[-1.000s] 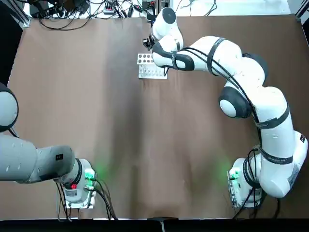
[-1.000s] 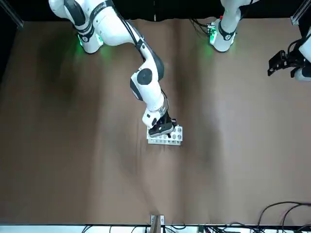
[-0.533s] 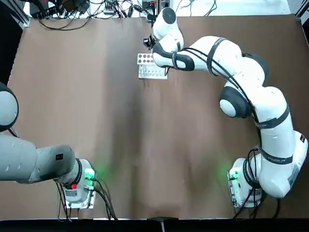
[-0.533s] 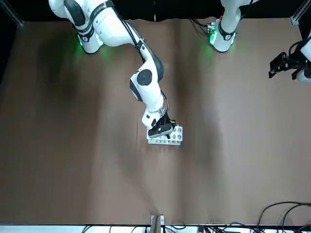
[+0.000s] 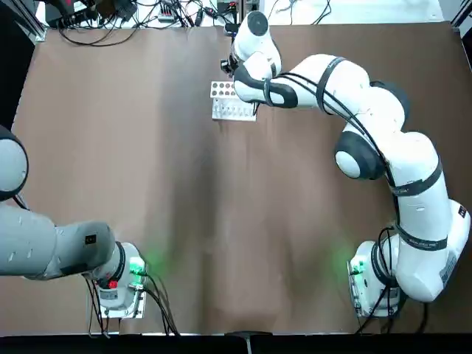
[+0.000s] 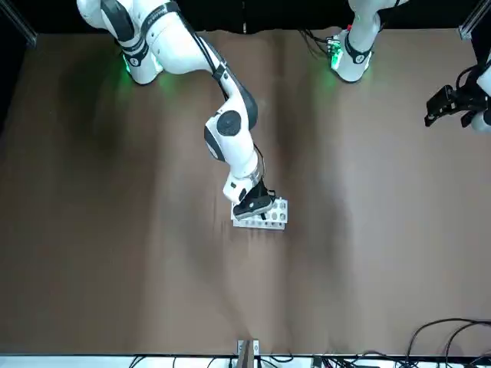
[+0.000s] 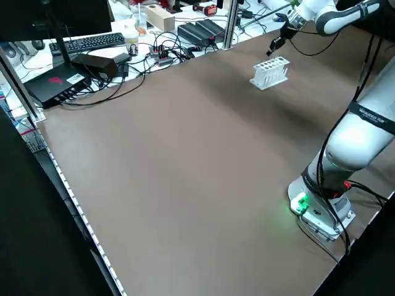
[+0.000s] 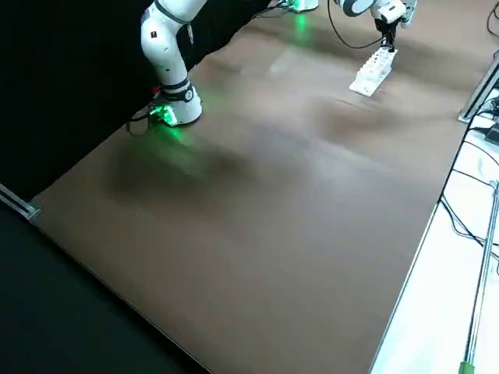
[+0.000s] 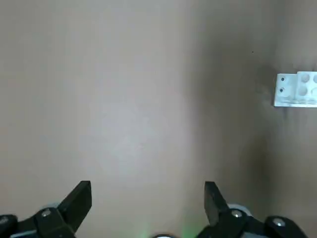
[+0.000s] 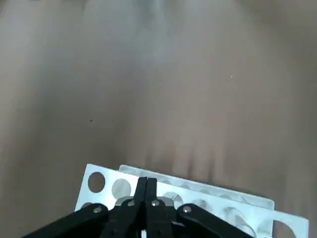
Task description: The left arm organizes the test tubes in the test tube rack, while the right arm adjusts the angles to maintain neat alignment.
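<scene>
The white test tube rack [image 5: 225,107] stands at the far middle of the brown table [image 5: 147,184]. My right gripper [image 6: 253,205] hangs over the rack's [image 6: 276,215] end farthest from the right arm. In the right wrist view its fingers [image 10: 147,187] are pressed shut above the holed top plate [image 10: 101,184]. I cannot make out any test tubes, either in the holes or between the fingers. My left gripper [image 6: 450,107] is parked above the table's left part and stands open [image 9: 147,198] with nothing in it. The rack [image 9: 297,90] is far from it.
Cables, a keyboard [image 7: 92,42] and electronics lie beyond the table's far edge. Both arm bases glow green [image 5: 136,267] [image 5: 360,269] at the near edge. Bare brown cloth spreads between the bases and the rack.
The right gripper has barely shifted over the rack. The left gripper has drifted slightly farther out to the robot's left.
</scene>
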